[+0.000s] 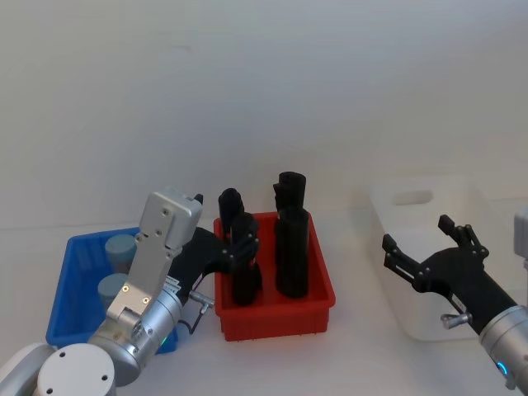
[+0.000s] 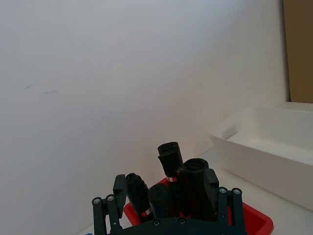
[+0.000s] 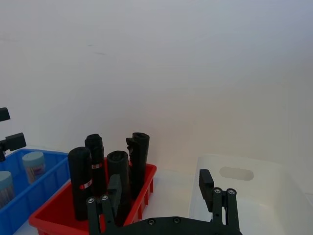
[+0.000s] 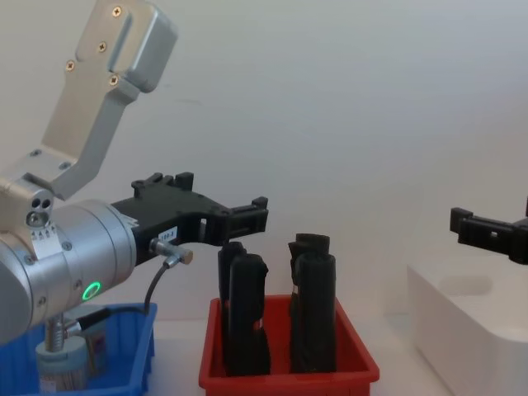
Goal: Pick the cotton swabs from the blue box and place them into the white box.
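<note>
Head view shows two cotton swabs [image 1: 121, 247] standing in the blue box [image 1: 82, 240], beside the red bin [image 1: 276, 320]. The left gripper [image 1: 229, 252] hangs spread and empty over the red bin's left edge. The right gripper [image 1: 419, 234], also spread and empty, hovers above the white box [image 1: 412, 183].

Plain white wall [image 1: 264, 82] across entire rear, faintly scuffed in places. White tabletop [image 1: 355, 363] meeting it at a soft seam. Brown panel [image 2: 298, 49] adjoining the wall. Lighting even, diffuse.
</note>
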`<state>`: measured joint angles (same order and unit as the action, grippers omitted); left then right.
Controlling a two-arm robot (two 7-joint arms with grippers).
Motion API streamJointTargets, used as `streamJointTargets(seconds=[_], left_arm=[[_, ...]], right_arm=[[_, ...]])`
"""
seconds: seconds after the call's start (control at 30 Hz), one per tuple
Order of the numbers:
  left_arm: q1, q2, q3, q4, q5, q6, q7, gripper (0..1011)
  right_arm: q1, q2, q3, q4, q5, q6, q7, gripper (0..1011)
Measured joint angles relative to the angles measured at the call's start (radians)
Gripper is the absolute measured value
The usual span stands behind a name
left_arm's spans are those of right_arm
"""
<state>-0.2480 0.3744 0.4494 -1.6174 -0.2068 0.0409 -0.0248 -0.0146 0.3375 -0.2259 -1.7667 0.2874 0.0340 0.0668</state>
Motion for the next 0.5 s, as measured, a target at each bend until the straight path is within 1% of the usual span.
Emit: streamJointTargets(seconds=[0.17, 0.2, 0.5], left_arm=[[-0.011, -0.008, -0.006, 0.011, -0.012, 0.038, -0.009, 1000], [-0.011, -0.008, -0.006, 0.011, -0.012, 0.038, -0.009, 1000], [-0.029, -0.017, -0.025, 0.04, -0.054, 0.108, -0.002, 1000]], right_arm=[[0.0, 0.0, 0.0, 0.0, 0.0, 0.0, 0.0, 1001], [0.0, 0.0, 0.0, 0.0, 0.0, 0.0, 0.0, 1001], [0.0, 0.0, 0.0, 0.0, 0.0, 0.0, 0.0, 1001]])
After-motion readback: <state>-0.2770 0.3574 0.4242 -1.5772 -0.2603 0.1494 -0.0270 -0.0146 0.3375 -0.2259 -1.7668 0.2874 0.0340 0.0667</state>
